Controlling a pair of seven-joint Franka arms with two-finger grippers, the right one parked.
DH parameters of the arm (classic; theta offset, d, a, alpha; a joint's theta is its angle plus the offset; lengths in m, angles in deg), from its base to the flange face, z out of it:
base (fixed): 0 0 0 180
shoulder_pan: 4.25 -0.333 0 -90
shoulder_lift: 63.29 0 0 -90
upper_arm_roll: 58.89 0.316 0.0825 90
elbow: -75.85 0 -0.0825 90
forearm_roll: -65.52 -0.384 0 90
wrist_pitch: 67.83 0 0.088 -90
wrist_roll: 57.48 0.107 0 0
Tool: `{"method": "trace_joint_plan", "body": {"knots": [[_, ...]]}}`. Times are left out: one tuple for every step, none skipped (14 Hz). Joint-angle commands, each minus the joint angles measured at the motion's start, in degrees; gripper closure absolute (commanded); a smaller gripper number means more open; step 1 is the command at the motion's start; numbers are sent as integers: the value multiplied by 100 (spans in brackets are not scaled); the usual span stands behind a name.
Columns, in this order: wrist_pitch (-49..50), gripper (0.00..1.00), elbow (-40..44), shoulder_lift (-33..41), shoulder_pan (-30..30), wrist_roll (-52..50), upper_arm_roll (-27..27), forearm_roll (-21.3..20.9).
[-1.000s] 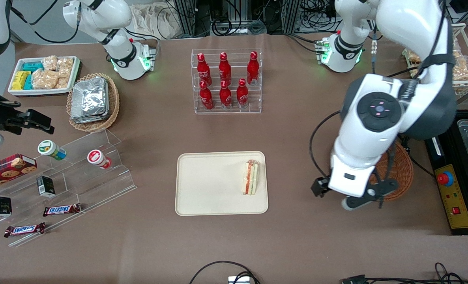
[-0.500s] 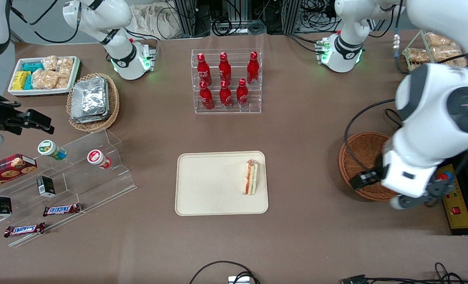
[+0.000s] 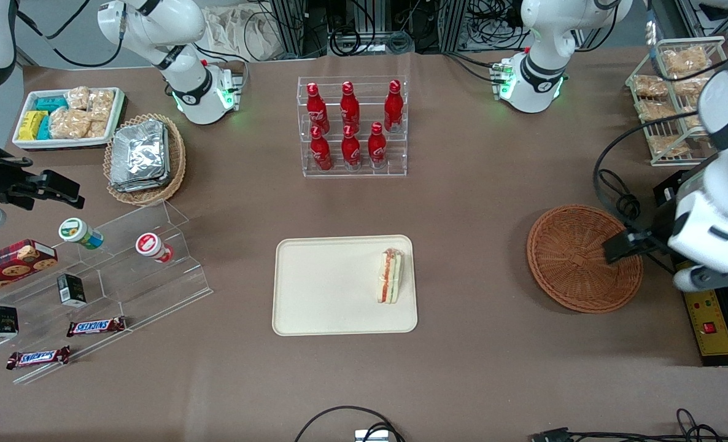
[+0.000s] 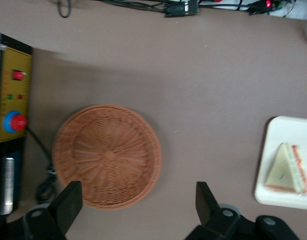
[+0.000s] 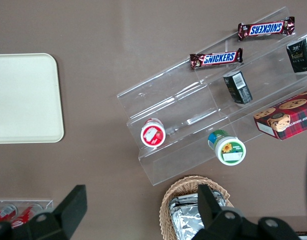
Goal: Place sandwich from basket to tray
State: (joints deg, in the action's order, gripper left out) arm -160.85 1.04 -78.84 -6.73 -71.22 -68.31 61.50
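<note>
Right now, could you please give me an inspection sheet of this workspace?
Surface: brown table, flat.
Job's things: sandwich lies on the tray, at its edge toward the working arm; basket holds nothing.
Clutter: red bottles in a clear rack; foil packs in a tan basket; snack bin; clear shelf with cups, boxes, Snickers bars.
Grippers: left gripper open, holding nothing, above the table beside the basket.
Cables: black loop near the basket.
Surroundings: yellow control box, wire rack of bagged snacks.
</note>
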Motion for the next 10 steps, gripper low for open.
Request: {"method": "trace_joint_plan", "body": {"knots": [[-49,0,-911,876,-51,739,361,279],[-58,0,-1096,1096,-51,785,423,279],[-67,0,-1245,1316,-51,794,433,270],[-50,0,-1334,1484,-59,794,433,253],[3,0,-1431,1633,-60,794,433,253],[29,0,-1579,1783,-68,838,433,244],[82,0,-1685,1906,-68,908,433,279],[169,0,-1704,1951,-68,961,433,296],[240,0,-1704,1977,-77,987,433,305],[249,0,-1713,1977,-68,996,424,314]]}}
